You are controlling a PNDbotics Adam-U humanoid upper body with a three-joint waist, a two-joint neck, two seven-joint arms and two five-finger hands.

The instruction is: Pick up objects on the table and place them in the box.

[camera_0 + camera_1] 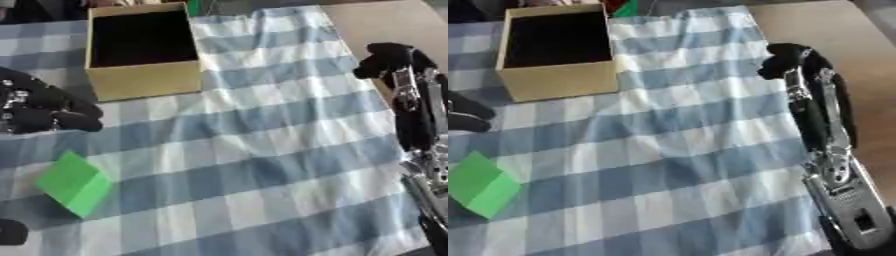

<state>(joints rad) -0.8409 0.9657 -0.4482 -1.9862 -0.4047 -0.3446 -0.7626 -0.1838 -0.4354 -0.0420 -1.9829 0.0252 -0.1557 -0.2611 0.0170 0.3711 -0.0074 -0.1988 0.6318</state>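
Currently I see the green block lying on the checked cloth, well below the open box. My left hand sits between box and block, fingers open on nothing; my right hand, right of the box, is likewise open and holds nothing.

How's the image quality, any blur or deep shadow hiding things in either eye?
Both eye views are soft overall. Left eye view: the box interior is solid black, contents unreadable; the left hand is a dark blur. Right eye view: the green block stays distinct.
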